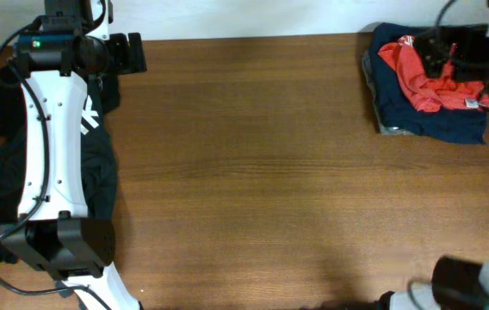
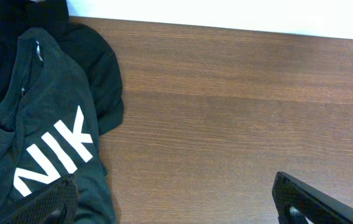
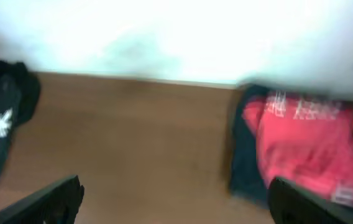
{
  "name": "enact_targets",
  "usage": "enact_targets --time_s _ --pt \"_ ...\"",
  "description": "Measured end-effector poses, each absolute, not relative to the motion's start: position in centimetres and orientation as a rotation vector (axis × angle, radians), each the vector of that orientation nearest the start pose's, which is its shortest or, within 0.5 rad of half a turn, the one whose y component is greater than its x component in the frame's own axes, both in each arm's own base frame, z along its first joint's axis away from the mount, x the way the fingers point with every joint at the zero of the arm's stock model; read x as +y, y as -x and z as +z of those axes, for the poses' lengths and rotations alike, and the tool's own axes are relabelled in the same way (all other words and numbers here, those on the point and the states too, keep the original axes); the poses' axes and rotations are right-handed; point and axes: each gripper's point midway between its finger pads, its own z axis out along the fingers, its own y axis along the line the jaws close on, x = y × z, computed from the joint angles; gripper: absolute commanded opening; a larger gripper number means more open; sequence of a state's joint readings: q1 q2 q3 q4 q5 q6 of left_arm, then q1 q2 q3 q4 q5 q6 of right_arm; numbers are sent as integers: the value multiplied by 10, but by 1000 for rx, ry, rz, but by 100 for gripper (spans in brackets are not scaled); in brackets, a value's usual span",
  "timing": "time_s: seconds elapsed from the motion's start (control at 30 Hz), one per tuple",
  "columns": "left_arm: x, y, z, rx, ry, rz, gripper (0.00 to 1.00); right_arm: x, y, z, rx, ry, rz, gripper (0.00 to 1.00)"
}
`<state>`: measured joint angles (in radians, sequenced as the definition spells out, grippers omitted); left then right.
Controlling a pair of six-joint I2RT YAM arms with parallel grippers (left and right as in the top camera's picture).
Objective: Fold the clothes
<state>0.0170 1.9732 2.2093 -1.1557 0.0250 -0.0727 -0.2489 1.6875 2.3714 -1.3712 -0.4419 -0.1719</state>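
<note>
Your left claw (image 2: 176, 205) hangs open at the black shirt (image 2: 46, 143) edge, 9 o'clock, holding nothing. Right claw (image 3: 183, 202) open too, above the red shirt (image 1: 430, 77) on the navy pile (image 1: 451, 125) at 2 o'clock. Risk: a deep pinch there grabs both layers and wrecks the stack.

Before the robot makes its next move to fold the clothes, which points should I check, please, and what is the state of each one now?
1. Left end effector open and empty: ok.
2. Right end effector open and empty: ok.
3. Black shirt spread flat: not ok, it is bunched and partly under the left arm.
4. Bare table in the middle for folding: ok.
5. Red shirt separated from the navy garment: not ok, it lies crumpled on top.
6. Right wrist view sharp: not ok, blurred.
</note>
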Motion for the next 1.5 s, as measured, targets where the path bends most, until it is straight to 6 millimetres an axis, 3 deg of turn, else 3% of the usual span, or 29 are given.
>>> enact_targets --time_s 0.1,0.17,0.27,0.3,0.4,0.6,0.7,0.9,1.13,1.33,1.5 --pt "4 -497 277 2489 101 -55 99 9 -371 465 2021 284 157 99" --pt "4 -496 276 2489 101 -55 99 16 -361 473 1948 313 125 99" --pt "4 -497 276 2489 101 -54 99 20 -343 469 1841 324 76 99" --pt "4 -497 276 2489 101 -54 99 20 -341 462 1822 325 68 99" --pt "4 -496 276 2491 101 -53 99 21 -333 415 1808 329 65 99" --pt "4 -496 276 2490 102 -54 99 23 -307 300 1836 324 75 99" --pt "4 -496 276 2491 101 -54 99 25 -289 264 1772 295 83 99" --pt "4 -497 275 2491 102 -54 99 28 -260 225 1614 267 78 99" --pt "4 -496 275 2492 101 -54 99 29 -250 175 1618 261 85 99" --pt "4 -496 275 2493 101 -54 99 29 -244 158 1631 258 88 99" --pt "4 -497 275 2492 101 -54 99 27 -243 165 1600 250 69 99"
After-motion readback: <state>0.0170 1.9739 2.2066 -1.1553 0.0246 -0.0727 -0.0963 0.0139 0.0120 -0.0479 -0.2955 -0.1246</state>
